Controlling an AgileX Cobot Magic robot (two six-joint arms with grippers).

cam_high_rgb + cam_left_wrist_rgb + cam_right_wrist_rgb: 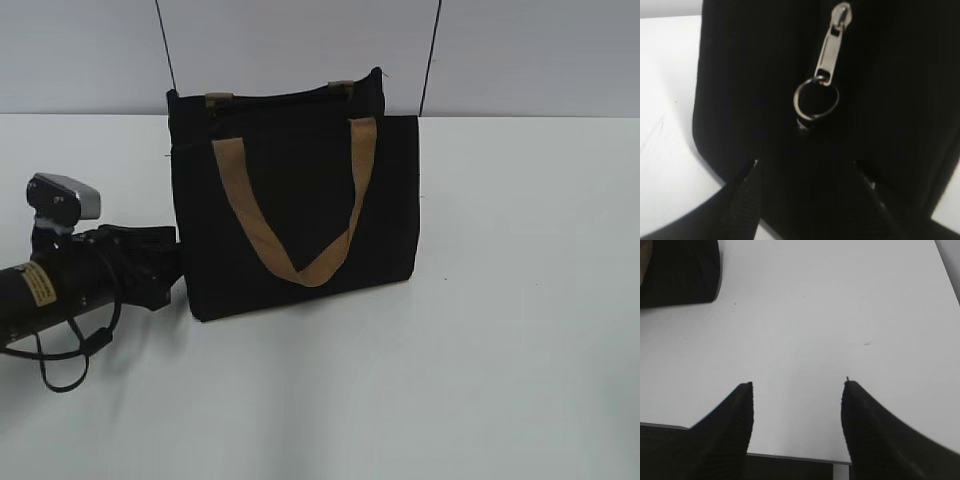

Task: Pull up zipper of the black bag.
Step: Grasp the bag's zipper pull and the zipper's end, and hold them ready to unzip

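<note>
Black bag (300, 215), upright, centre frame on the white table (500, 350).
Your left gripper (807, 172) spreads wide at its side, below the zipper (827, 60) pull; right gripper (796, 427) wide apart over bare table.

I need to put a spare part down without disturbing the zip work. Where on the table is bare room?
Free: the wide white table right of the black bag, and the strip in front of it. The open right tool hovers over bare surface. Crowded: the bag's left side, where the left tool sits by the zipper pull.
</note>
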